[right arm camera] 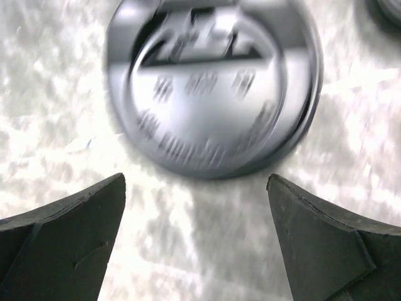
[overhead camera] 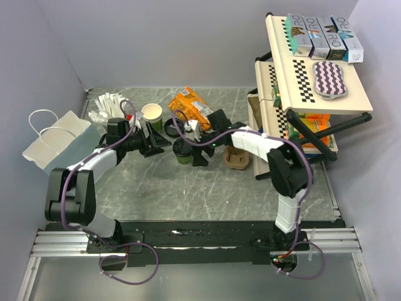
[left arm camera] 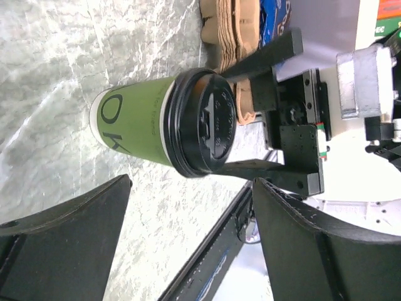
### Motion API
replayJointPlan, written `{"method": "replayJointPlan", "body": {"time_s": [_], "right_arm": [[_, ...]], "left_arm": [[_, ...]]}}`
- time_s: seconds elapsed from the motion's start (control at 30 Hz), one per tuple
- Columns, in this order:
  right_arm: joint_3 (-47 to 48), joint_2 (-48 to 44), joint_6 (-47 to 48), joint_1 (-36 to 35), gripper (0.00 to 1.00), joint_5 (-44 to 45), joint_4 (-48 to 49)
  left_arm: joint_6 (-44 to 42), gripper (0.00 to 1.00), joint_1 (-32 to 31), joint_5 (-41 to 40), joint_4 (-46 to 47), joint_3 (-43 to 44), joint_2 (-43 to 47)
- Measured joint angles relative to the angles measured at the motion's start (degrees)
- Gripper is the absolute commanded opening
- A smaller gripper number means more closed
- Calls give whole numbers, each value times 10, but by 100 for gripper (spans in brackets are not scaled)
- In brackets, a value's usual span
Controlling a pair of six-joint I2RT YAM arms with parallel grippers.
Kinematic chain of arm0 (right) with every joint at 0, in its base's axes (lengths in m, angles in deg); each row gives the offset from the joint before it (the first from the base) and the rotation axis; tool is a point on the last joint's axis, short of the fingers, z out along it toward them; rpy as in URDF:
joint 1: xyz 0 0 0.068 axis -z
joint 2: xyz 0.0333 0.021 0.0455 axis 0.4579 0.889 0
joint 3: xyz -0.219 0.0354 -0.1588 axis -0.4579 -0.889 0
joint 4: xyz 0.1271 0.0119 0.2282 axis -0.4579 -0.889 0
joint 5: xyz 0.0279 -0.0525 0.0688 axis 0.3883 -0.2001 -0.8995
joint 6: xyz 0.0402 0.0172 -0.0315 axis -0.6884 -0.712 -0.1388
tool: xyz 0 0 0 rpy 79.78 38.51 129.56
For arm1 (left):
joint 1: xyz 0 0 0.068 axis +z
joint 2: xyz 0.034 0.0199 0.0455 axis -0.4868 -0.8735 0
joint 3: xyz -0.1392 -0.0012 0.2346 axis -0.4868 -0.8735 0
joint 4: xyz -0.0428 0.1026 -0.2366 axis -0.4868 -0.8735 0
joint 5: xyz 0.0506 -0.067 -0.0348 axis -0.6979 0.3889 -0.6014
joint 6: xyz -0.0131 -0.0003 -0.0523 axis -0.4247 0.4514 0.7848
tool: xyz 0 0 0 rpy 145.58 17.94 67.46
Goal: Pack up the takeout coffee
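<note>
The takeout coffee (overhead camera: 182,153), a paper cup with a green band and a black lid, stands upright mid-table. My right gripper (overhead camera: 190,148) hovers over it, open; in the right wrist view the blurred lid (right arm camera: 210,88) lies just beyond the gripper's (right arm camera: 196,182) spread tips. My left gripper (overhead camera: 161,142) is to the cup's left, open and empty. In the left wrist view the cup (left arm camera: 141,119) stands ahead of the left gripper (left arm camera: 191,188), apart from it. The right arm's black fingers (left arm camera: 269,56) flank the lid there.
A lidless white-and-green cup (overhead camera: 152,115) stands behind the left gripper. A white paper bag (overhead camera: 56,141) lies at the left. A brown cup carrier (overhead camera: 237,158), an orange snack bag (overhead camera: 191,106) and white sticks (overhead camera: 108,103) are nearby. A tilted shelf rack (overhead camera: 313,88) fills the right.
</note>
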Motion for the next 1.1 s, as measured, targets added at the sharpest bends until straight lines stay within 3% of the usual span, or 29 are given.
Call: {"method": "replayJointPlan", "body": {"time_s": [0.27,0.37,0.47,0.5,0.6,0.7,1.1], "right_arm": [[-51,-66,7,21,100,-7,-20],[-58,-69,1,28,100,-11,-22],[-72,-85,-8,42,100,-16,-28],[-72,-90,-10,46,100,-16,-32],[-72,-114,-22,61,100,-18,-36],[-72,-136,-31,74,100,-22,-37],[-76,-149,-44,103,100,-27,-46]], "left_arm": [[-31,82,-3,-45,-5,-36,24],[-57,72,-13,-66,-3,-57,25],[-50,55,-20,-78,15,-90,21],[-40,43,-21,-79,26,-98,16],[23,21,-26,-77,103,-131,-28],[85,6,-38,-74,177,-153,-83],[207,7,-81,-50,328,-108,-220]]}}
